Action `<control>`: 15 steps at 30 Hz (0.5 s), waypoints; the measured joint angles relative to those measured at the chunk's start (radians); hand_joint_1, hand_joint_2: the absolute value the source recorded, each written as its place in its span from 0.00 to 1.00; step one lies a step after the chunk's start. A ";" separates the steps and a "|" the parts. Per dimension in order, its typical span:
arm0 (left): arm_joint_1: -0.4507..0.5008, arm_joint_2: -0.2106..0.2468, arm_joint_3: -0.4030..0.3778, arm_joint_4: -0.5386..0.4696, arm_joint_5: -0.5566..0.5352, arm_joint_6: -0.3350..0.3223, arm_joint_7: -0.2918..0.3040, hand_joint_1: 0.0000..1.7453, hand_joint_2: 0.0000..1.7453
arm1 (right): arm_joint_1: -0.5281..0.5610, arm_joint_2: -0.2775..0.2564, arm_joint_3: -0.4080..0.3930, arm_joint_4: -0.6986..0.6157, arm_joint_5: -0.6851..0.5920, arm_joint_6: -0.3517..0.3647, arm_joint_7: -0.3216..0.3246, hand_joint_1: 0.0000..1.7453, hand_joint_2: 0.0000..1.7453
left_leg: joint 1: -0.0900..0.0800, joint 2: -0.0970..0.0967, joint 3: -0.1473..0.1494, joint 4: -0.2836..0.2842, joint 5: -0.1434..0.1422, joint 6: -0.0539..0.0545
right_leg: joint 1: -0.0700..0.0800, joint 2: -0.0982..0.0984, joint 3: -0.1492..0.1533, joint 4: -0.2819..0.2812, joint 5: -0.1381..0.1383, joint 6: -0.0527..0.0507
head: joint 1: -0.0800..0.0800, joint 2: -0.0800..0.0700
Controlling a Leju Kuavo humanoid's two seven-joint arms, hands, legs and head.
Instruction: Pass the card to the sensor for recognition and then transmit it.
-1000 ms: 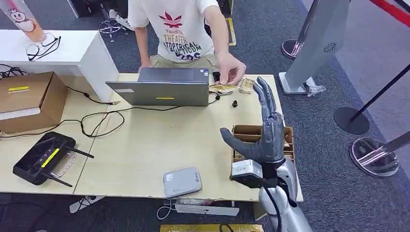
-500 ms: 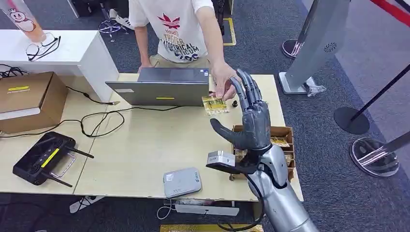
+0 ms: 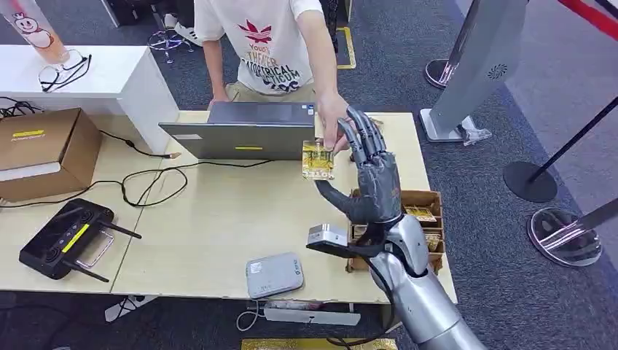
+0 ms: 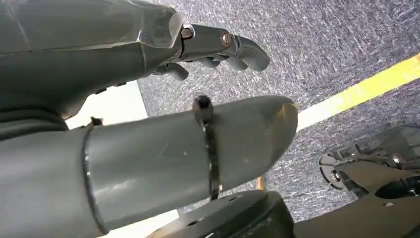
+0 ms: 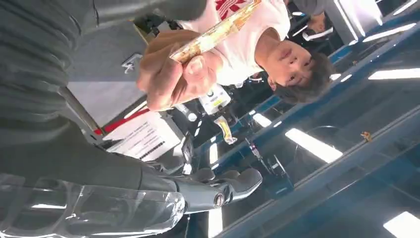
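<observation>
Gold-patterned card is now upright above the counter, pinched at its top edge by the person's hand and held just beside the right robot hand. Half a sec ago it sat lower and flatter near the laptop; a sec ago the person was only reaching for cards at the counter's far edge, so the handover has gone from pick-up to presenting. Right robot hand has come up and inward to meet it: fingers apart, thumb spread toward the card, nothing clamped yet. Can't tell whether fingertips touch the card or sit just short of it. Right wrist view shows the card edge-on in the person's hand, w/ robot fingers not closed round it. Left robot hand hangs by the floor, fingers loosely curled, holding nothing. Meaning for the task: card isn't in the robot's grip yet, so the scan at the grey sensor on the near counter edge hasn't started. Next move prob needs thumb and fingers closing on the card before the person lets go.
</observation>
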State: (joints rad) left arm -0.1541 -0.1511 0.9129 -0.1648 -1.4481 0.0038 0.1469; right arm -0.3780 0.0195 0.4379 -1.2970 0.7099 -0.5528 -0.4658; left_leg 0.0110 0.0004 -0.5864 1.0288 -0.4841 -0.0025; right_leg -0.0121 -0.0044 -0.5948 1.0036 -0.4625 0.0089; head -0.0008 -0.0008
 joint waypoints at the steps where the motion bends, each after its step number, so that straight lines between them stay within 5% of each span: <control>1: 0.001 0.001 0.000 0.000 0.004 0.002 0.000 0.00 0.00 | -0.002 0.000 0.003 0.003 -0.003 -0.002 -0.002 0.66 1.00 | 0.000 0.000 0.000 0.000 0.000 0.000 | 0.000 0.000 0.000 0.000 0.000 0.000 | 0.000 0.000; 2: 0.001 0.002 0.000 0.000 0.007 0.003 0.000 0.00 0.00 | -0.004 0.000 0.005 0.006 -0.007 -0.002 -0.004 0.76 1.00 | 0.000 0.000 0.000 0.000 0.000 0.000 | 0.000 0.000 0.000 0.000 0.000 0.000 | 0.000 0.000; 5: 0.007 0.004 0.000 0.000 0.016 0.010 -0.005 0.00 0.00 | -0.011 0.000 0.016 0.018 -0.023 -0.006 -0.008 0.82 1.00 | 0.000 0.000 0.000 0.000 0.000 0.000 | 0.000 0.000 0.000 0.000 0.000 0.000 | 0.000 0.000; 15: 0.019 0.010 0.000 0.000 0.025 0.019 -0.015 0.00 0.00 | -0.024 -0.001 0.033 0.042 -0.042 -0.021 -0.015 0.79 1.00 | 0.000 0.000 0.000 0.000 0.000 0.000 | 0.000 0.000 0.000 0.000 0.000 0.000 | 0.000 0.000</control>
State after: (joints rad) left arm -0.1353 -0.1408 0.9133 -0.1648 -1.4229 0.0229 0.1316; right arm -0.4015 0.0183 0.4711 -1.2550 0.6683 -0.5734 -0.4810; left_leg 0.0110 0.0004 -0.5864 1.0288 -0.4841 -0.0024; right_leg -0.0122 -0.0046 -0.5948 1.0036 -0.4625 0.0089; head -0.0008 -0.0008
